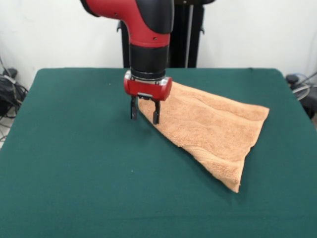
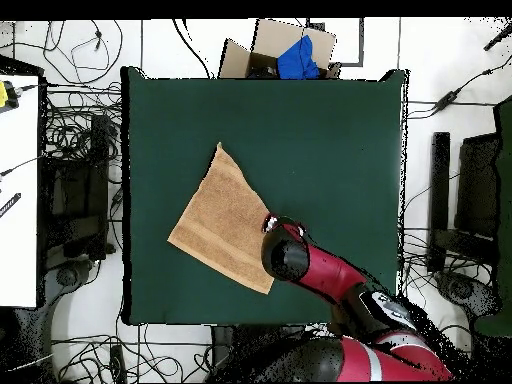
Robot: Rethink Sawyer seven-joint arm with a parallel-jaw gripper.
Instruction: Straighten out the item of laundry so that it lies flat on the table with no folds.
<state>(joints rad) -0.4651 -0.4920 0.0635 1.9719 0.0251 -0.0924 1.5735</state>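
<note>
End effector (image 1: 144,109) open-fingered at unlabelled towel (image 1: 213,134) edge

My arm (image 1: 143,29) drops from the top of the front view, left of centre, wrist vertical. My gripper (image 1: 145,110) points straight down, its two dark fingers (image 1: 133,108) parted with a clear gap between them. In the overhead view my arm (image 2: 340,285) reaches up-left from the lower right.
</note>
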